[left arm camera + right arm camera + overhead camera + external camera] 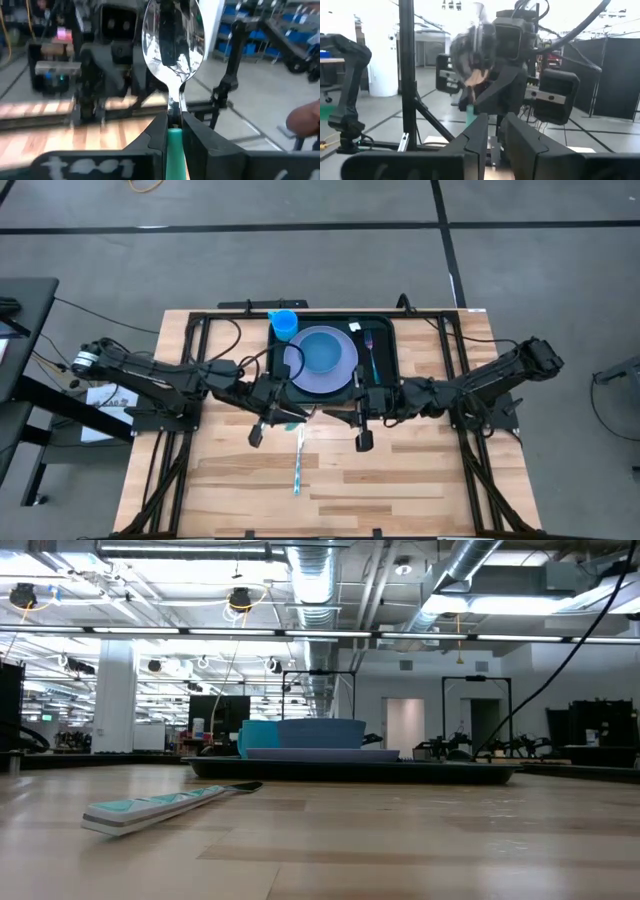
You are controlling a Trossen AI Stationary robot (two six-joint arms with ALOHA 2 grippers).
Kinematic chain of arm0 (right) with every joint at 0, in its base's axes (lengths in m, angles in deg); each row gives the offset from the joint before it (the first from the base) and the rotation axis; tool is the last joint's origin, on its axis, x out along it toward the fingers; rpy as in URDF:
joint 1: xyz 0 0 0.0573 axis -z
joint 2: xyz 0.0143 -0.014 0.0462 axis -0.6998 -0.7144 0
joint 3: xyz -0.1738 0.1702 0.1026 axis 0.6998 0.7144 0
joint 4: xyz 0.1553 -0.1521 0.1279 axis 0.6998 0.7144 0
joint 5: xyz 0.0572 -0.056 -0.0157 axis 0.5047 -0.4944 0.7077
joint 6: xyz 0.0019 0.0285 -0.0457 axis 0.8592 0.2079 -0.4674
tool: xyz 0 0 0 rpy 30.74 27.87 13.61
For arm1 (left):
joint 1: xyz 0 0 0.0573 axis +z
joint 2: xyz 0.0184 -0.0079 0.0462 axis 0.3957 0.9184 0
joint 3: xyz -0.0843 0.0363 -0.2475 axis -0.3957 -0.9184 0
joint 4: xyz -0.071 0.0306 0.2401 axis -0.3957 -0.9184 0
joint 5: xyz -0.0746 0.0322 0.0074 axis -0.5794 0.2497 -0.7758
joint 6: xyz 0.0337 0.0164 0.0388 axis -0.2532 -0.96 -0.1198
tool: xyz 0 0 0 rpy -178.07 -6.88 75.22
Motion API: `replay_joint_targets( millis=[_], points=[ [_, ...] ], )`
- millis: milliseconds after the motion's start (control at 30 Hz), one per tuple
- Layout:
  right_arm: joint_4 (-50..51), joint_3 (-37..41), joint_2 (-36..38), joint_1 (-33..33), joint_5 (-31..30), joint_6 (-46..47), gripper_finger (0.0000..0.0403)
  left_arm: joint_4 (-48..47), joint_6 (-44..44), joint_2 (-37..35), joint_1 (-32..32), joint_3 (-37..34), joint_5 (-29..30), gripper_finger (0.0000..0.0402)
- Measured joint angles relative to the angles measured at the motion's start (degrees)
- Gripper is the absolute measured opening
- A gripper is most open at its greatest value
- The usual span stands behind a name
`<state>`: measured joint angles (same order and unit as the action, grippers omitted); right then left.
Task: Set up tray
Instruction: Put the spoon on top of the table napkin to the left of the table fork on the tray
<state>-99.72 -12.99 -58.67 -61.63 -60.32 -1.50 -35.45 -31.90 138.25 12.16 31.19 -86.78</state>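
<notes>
The dark tray (385, 330) lies at the table's far middle. It carries a lavender plate (345, 375) with a blue bowl (322, 350) on it, a blue cup (284, 324) in its far left corner, and a teal-handled fork (371, 352) along its right side. A teal-handled knife (298, 462) lies flat on the wood nearer me. My left gripper (174, 131) hovers just in front of the tray's near edge, shut on a spoon (172, 37). My right gripper (493, 125) faces it from the right, open by a narrow gap and holding nothing. My left gripper pinches the spoon between its two fingers at the far end of the teal handle (175, 142), just below the metal neck. The shiny bowl (172, 35) sticks out beyond the fingertips. The spoon lies along the fingers and is lifted clear of the table.
Black frame rails (200, 330) run along the table's left, right and far sides. Bare wood (420, 480) spreads across the near half around the knife. In the low view the tray (350, 770) with its dishes stands behind the knife (165, 808).
</notes>
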Motion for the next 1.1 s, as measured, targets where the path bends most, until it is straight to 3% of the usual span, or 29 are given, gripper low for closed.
replay_joint_targets(
  millis=[200, 667, 867, 1100],
  points=[
    [-0.04, -2.95, -3.24, -0.13, -0.11, -1.97, 0.0084, 2.99, -2.11, 3.02, 0.31, 0.09, 4.59, 0.0021],
    [3.39, -5.25, -3.61, 0.12, -1.38, -1.03, 0.0116, 5.32, -2.62, 4.67, 0.96, 0.07, 6.74, 0.0021],
    [3.80, -5.24, -3.61, 0.12, -4.67, 0.07, 0.0097, 5.16, -2.65, 4.65, 0.98, 0.07, 8.65, 0.0022],
    [3.68, -5.24, -3.59, 0.50, -5.46, 4.85, 0.0029, 5.13, -2.73, 4.65, 0.96, 0.07, 10.02, 0.0029]
  ],
)
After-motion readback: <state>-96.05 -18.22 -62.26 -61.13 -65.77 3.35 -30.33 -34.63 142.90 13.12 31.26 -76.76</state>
